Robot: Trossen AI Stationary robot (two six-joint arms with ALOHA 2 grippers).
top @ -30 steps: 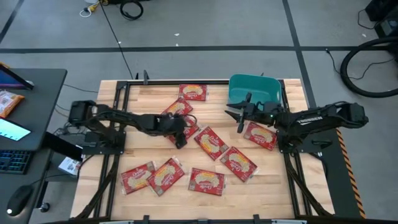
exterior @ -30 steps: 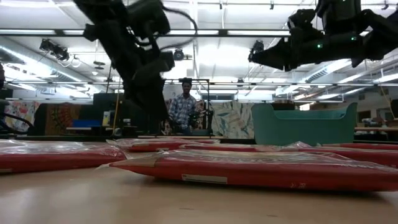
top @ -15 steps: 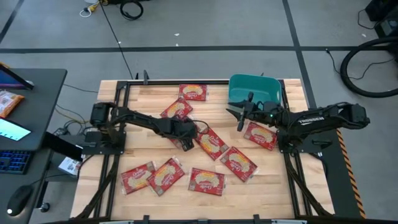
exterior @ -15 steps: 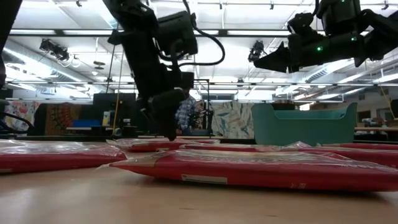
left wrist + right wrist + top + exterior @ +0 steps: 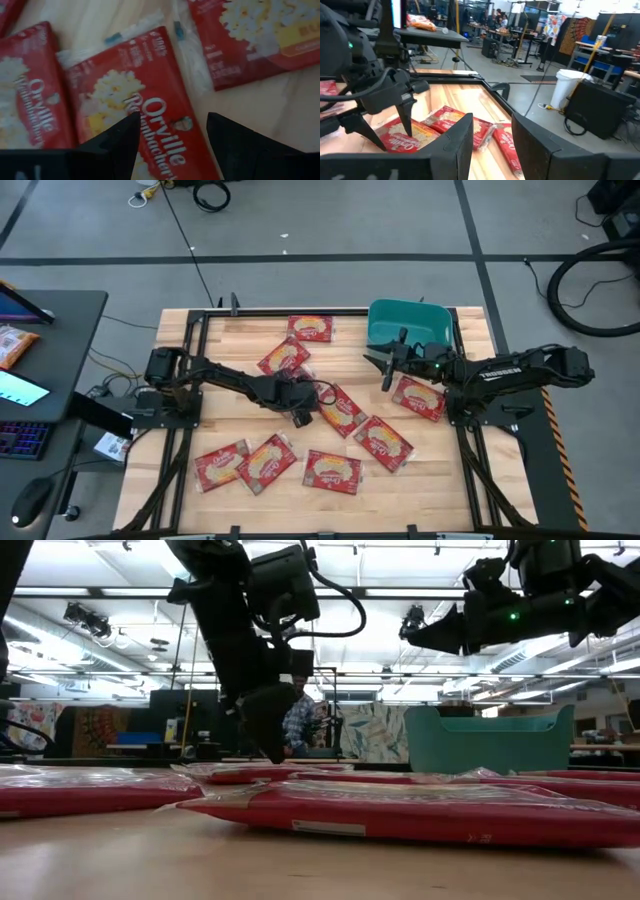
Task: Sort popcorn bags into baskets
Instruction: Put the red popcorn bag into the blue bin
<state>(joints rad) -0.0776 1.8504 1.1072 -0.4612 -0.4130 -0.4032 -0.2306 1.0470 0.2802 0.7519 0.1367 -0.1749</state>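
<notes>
Several red popcorn bags point(image 5: 340, 408) lie flat on the wooden table, and the low view shows them edge-on point(image 5: 400, 810). The teal basket point(image 5: 408, 325) stands at the table's far right, also in the low view point(image 5: 490, 740). My left gripper point(image 5: 300, 410) is open and low over a bag in the table's middle. In its wrist view the left gripper point(image 5: 172, 125) has a fingertip on either side of the bag's print point(image 5: 150, 100). I see no touch. My right gripper point(image 5: 385, 368) is open and hovers in the air by the basket's near left corner.
A dark desk point(image 5: 60, 310) left of the table carries a keyboard, a mouse and an orange packet point(image 5: 15, 345). Black frame rails point(image 5: 185, 440) run along the table's left and right sides. Bare wood shows at the far left corner point(image 5: 240, 330). Cables lie on the floor.
My left arm has reached out toward the table's right and near edge, and its gripper has come down close over the bags in the middle. The right arm and the bags have stayed where they were.
</notes>
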